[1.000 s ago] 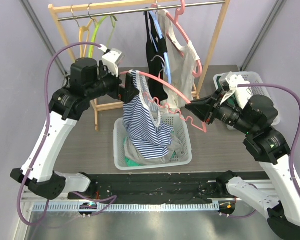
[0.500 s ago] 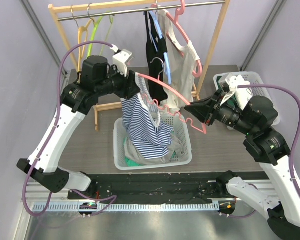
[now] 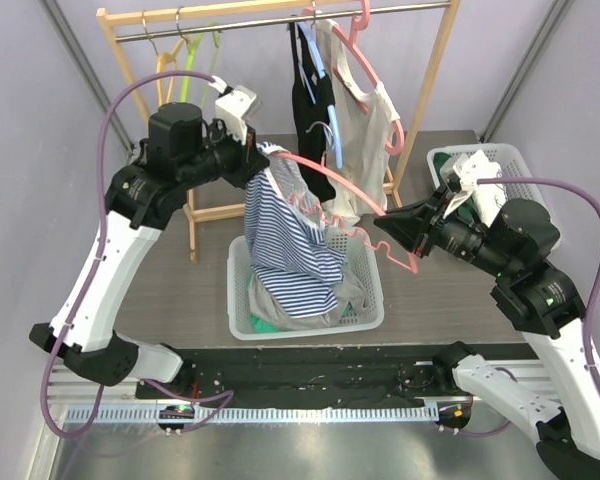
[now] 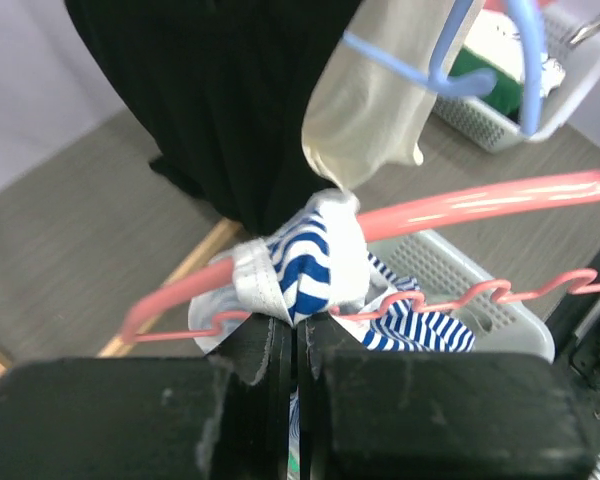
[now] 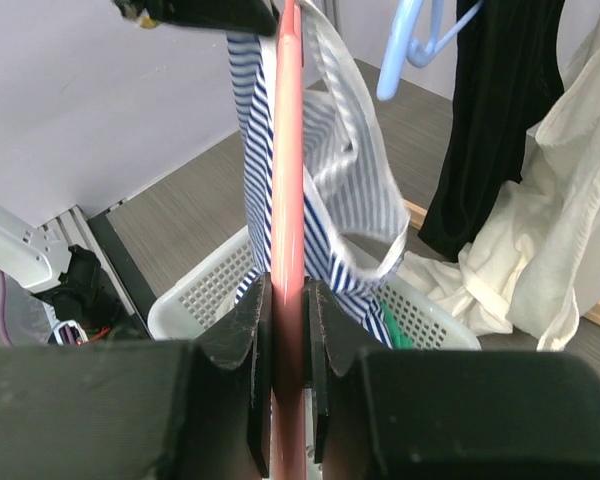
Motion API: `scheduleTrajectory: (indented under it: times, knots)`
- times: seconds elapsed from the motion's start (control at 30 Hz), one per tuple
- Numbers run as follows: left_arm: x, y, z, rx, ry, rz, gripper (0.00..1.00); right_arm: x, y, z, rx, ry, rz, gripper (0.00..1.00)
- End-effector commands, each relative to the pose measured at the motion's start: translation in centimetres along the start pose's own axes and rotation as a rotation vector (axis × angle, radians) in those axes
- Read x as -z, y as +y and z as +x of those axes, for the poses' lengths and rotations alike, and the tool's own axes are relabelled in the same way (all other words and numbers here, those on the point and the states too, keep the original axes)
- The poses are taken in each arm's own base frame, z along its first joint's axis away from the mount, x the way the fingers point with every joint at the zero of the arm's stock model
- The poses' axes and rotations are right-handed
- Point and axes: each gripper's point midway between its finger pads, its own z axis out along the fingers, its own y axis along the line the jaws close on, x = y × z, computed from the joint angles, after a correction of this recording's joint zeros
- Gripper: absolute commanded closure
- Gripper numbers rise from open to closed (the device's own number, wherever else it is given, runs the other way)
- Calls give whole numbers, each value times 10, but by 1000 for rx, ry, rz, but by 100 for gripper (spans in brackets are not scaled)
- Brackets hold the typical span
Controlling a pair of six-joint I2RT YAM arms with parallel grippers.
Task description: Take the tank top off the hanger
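Note:
The blue-and-white striped tank top (image 3: pixel 285 245) hangs from a pink hanger (image 3: pixel 345 200) held in the air above a white basket (image 3: pixel 238 300). My left gripper (image 3: pixel 260 165) is shut on the tank top's strap (image 4: pixel 305 275) at the hanger's left end. My right gripper (image 3: pixel 390 220) is shut on the pink hanger (image 5: pixel 288 200) at its right end. The garment's lower part drapes down into the basket. In the right wrist view the striped tank top (image 5: pixel 325 190) hangs beside the hanger bar.
A wooden clothes rack (image 3: pixel 280 12) stands behind, carrying a black garment (image 3: pixel 310 120), a cream garment (image 3: pixel 365 130) and empty orange and green hangers (image 3: pixel 185 60). A second white basket (image 3: pixel 510 160) sits at the back right. The near basket holds other clothes.
My left gripper closed from open onto the tank top's strap at the hanger's left end. The right gripper has tilted slightly with the hanger and still grips it.

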Motion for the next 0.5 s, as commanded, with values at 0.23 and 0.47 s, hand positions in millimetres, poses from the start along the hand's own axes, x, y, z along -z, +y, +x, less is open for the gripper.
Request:
scheduleTrajectory:
  times: [0.23,0.47]
  knots:
    - [28,16,-53,-142,-141,-114,100,66,26,-23,53,-67,27,99]
    - [18,-16,-28,-124,-71,60,100,121,37,-65,135,-182,113,99]
